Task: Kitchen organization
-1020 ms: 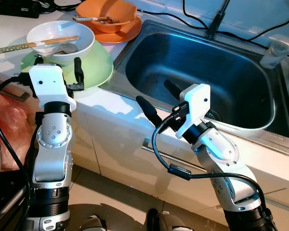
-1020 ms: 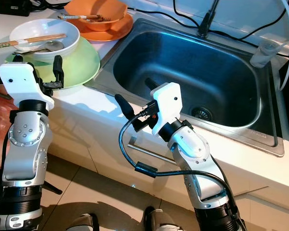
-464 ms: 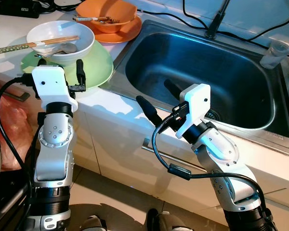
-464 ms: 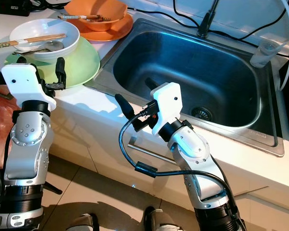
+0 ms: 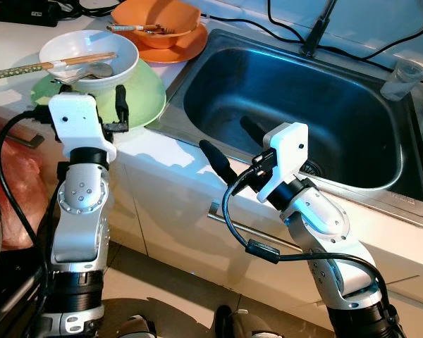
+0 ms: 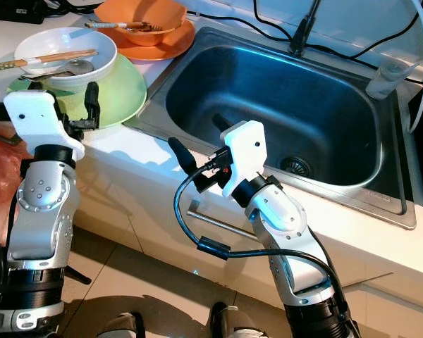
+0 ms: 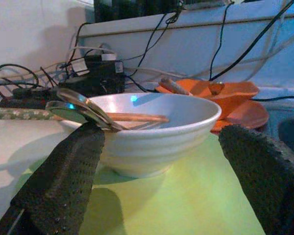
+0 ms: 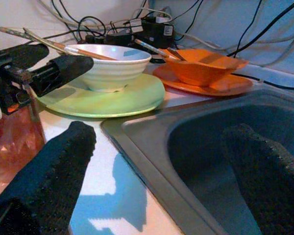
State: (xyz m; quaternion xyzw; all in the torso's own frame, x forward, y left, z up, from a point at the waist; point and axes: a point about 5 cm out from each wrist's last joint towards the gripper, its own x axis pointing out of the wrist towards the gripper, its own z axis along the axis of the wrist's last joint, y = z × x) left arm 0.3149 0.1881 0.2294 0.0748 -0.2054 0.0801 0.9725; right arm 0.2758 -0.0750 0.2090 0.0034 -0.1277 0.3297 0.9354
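Where the white counter [image 5: 162, 151] meets the steel sink [image 5: 296, 105], a white ribbed bowl [image 5: 92, 60] holding chopsticks [image 5: 49, 65] and a spoon [image 5: 99, 70] sits on a pale green plate [image 5: 137, 95], with an orange bowl [image 5: 158, 21] on an orange plate [image 5: 176, 51] behind it. Raised at the green plate's near edge, the left gripper [image 5: 92, 98] points at the white bowl, fingers [image 7: 63, 171] spread wide and holding nothing. Over the sink's front rim, the right gripper [image 5: 233, 144] hovers equally wide apart and empty. No legible writing shows.
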